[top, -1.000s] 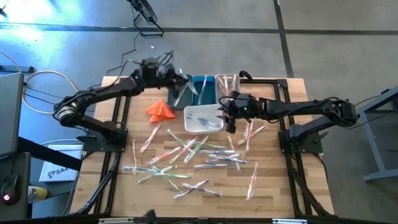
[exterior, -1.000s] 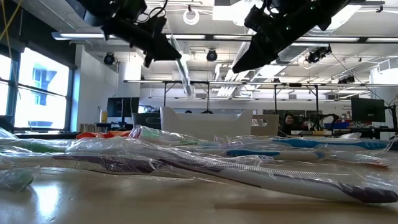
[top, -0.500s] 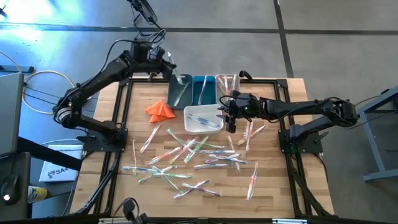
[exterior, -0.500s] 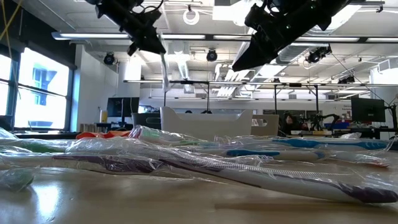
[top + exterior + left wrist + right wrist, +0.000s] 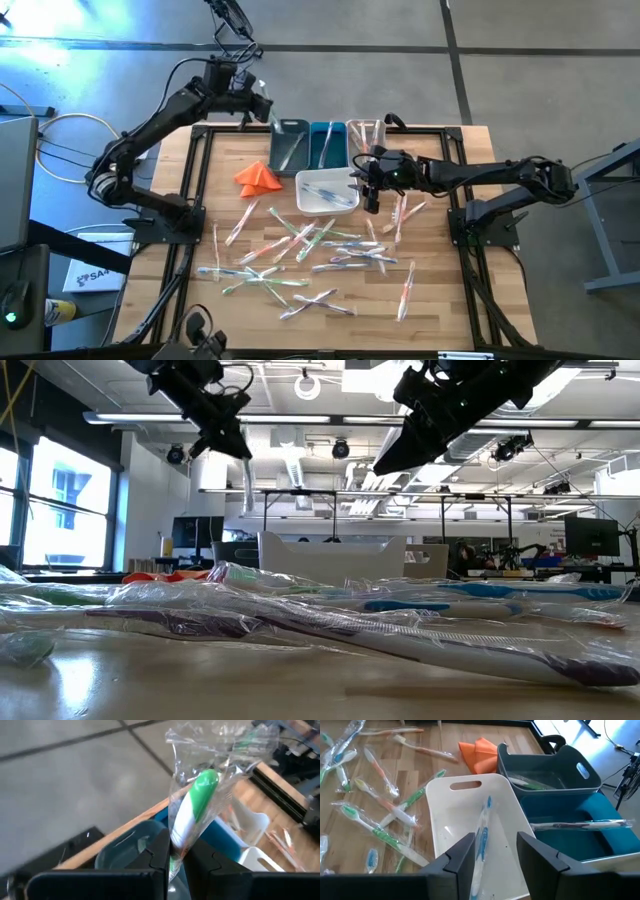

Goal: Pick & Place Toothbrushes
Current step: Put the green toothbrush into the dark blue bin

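- Left gripper (image 5: 175, 855): fingers (image 5: 161, 851) clenched on a green-and-white toothbrush (image 5: 192, 812) in a crinkled clear wrapper, the brush sticking up out of the narrow gap between them.
- Same grip from the high view (image 5: 262, 103): held out past the table's far edge, just beyond the grey bin (image 5: 289, 147), the wrapped brush hanging from the tips.
- From the low view (image 5: 232, 440): raised well above the table, the wrapper dangling straight down.
- Right gripper (image 5: 492, 851): fingers (image 5: 461, 855) parted, nothing between them.
- Directly beneath, a white bin (image 5: 445, 815) holding blue-handled toothbrushes (image 5: 481, 836) lying lengthwise.
- From the high view (image 5: 370, 190): poised at the right edge of the white bin (image 5: 325, 190), near the table's middle.
- Beyond the white bin, a row along the far edge: grey bin with a wrapped brush inside, a blue bin (image 5: 328, 145) with a dark-handled toothbrush (image 5: 580, 825) lying across it, and a further bin (image 5: 364, 135) holding orange-pink ones.
- Orange folded cloth (image 5: 257, 176) lying beside the grey bin, left of the white one.
- Loose toothbrushes (image 5: 290, 250) in wrappers scattered over the near half of the wooden table (image 5: 440, 300), crossing one another, green, blue, orange-pink and pale handles mixed.
- A few orange-pink ones (image 5: 400, 212) lying just right of the right gripper, one more (image 5: 406, 290) alone toward the near right.
- Low view: wrapped brushes (image 5: 330, 620) heaped across the foreground, lab room behind.
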You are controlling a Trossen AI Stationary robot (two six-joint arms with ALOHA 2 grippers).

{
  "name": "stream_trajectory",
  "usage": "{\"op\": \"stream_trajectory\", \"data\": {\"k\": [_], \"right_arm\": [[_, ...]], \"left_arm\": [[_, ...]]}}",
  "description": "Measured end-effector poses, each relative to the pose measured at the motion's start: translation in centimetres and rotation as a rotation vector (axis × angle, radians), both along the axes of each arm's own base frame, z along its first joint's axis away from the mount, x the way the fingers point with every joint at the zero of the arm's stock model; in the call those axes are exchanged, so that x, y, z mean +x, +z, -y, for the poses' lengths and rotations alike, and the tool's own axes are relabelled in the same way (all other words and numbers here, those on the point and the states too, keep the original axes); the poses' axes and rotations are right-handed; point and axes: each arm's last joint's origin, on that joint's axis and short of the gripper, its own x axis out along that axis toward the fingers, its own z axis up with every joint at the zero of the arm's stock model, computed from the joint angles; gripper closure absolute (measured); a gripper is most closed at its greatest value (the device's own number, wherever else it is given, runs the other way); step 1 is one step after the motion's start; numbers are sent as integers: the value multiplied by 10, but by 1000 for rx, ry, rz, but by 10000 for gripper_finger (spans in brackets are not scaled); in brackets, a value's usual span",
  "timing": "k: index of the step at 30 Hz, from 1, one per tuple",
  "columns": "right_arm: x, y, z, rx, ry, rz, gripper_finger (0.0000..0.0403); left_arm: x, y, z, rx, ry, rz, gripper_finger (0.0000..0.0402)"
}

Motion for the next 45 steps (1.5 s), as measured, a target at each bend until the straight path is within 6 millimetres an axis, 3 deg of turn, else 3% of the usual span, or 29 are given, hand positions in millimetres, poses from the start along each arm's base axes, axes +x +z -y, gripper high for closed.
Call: {"op": "stream_trajectory", "data": {"k": [13, 21, 38, 45], "right_arm": [[0, -1, 0, 2, 0, -8, 266], [-1, -1, 0, 3, 1, -14, 266], [-1, -2, 0, 7, 3, -27, 266], [-1, -2, 0, 7, 3, -28, 266]], "left_arm": [[46, -72, -38, -281, -5, -42, 369], [54, -108, -45, -446, -11, -105, 369], [53, -111, -46, -473, 43, -130, 365], [52, -111, -46, -459, 62, -142, 336]]}}
